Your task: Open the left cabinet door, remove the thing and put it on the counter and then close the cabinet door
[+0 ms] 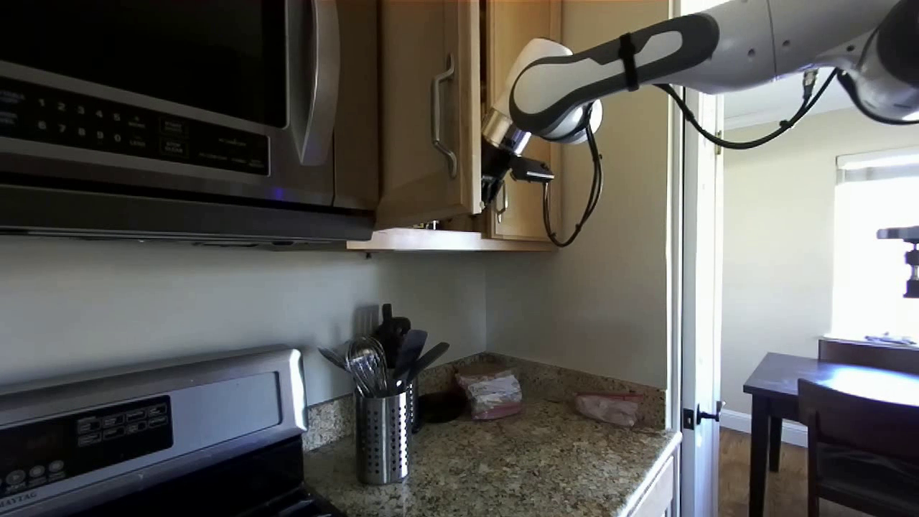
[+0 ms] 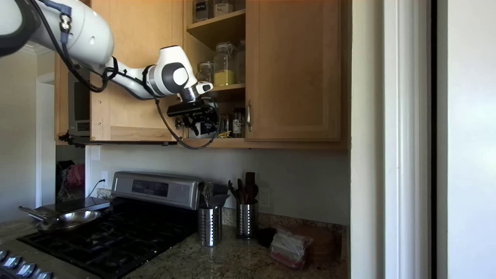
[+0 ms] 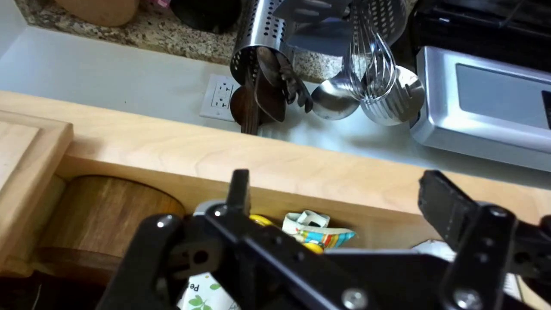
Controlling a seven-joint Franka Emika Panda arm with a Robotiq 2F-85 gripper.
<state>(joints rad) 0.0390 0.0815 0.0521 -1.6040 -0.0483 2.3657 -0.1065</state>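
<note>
The left cabinet door (image 1: 420, 115) stands open; its silver bar handle shows in an exterior view, and its inner face shows in an exterior view (image 2: 135, 73). A small dark and yellowish thing (image 1: 432, 225) lies low in the cabinet; its yellow part shows in an exterior view (image 2: 224, 135). In the wrist view, yellow pieces (image 3: 313, 247) beside a striped packet (image 3: 327, 234) are partly hidden by a finger. My gripper (image 3: 333, 187) is open and empty at the cabinet's bottom front edge; it also shows in both exterior views (image 1: 490, 192) (image 2: 197, 126). The granite counter (image 1: 531, 459) is below.
The matching closed door (image 2: 294, 69) is right of the opening. Jars (image 2: 224, 64) stand on the shelf above. A round wooden piece (image 3: 112, 215) and a white leaf-printed pack (image 3: 206, 292) are inside. Utensil cups (image 1: 382, 438), bags (image 1: 492, 391) and the stove (image 2: 116, 236) are below.
</note>
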